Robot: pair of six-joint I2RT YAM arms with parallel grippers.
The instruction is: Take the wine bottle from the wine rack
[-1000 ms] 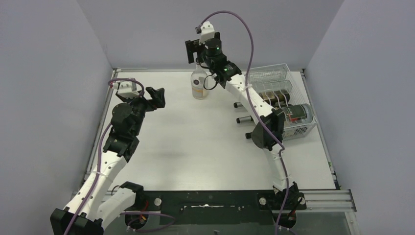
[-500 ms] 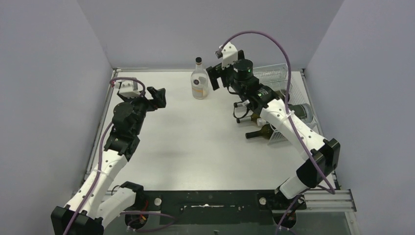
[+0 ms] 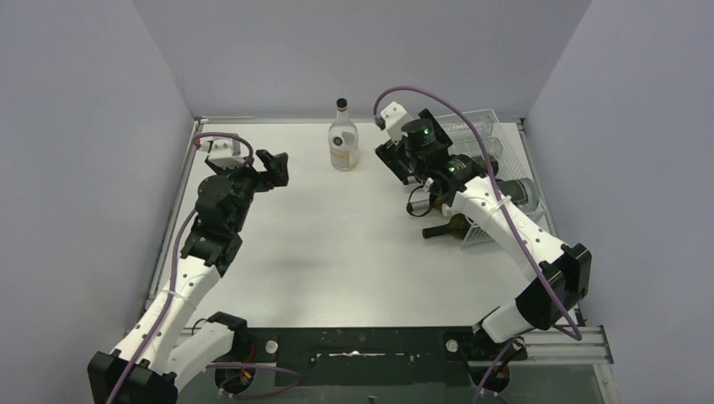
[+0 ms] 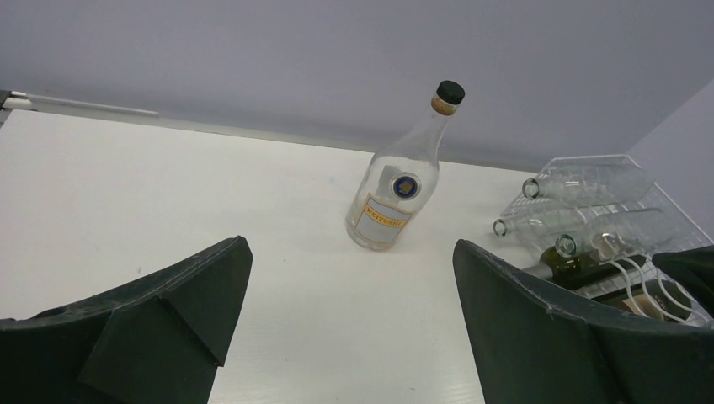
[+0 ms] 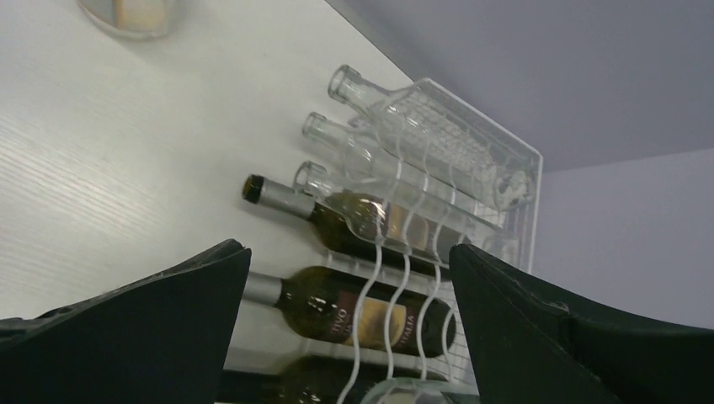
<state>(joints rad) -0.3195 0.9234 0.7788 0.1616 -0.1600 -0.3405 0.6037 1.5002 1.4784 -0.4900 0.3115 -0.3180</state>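
Note:
The white wire wine rack point(image 3: 494, 124) lies at the back right of the table, with several bottles lying in it. Clear bottles point(image 5: 404, 109) fill its far slots, and dark green wine bottles point(image 5: 370, 316) its near slots, their necks point(image 3: 423, 207) pointing left. My right gripper point(image 3: 391, 158) is open and empty, hovering just left of the rack; in the right wrist view point(image 5: 349, 252) its fingers frame the dark bottles behind the wavy wires point(image 5: 396, 252). My left gripper point(image 3: 274, 167) is open and empty over the table's left side, and it also shows in the left wrist view point(image 4: 351, 244).
A clear labelled bottle with a black cap point(image 3: 342, 139) stands upright at the back middle, also in the left wrist view point(image 4: 396, 189). The rack shows at the right there point(image 4: 606, 210). Grey walls close in the table on three sides.
My right arm left the neck of the standing clear bottle and swung right and down toward the rack's bottle necks. The left arm has barely moved.

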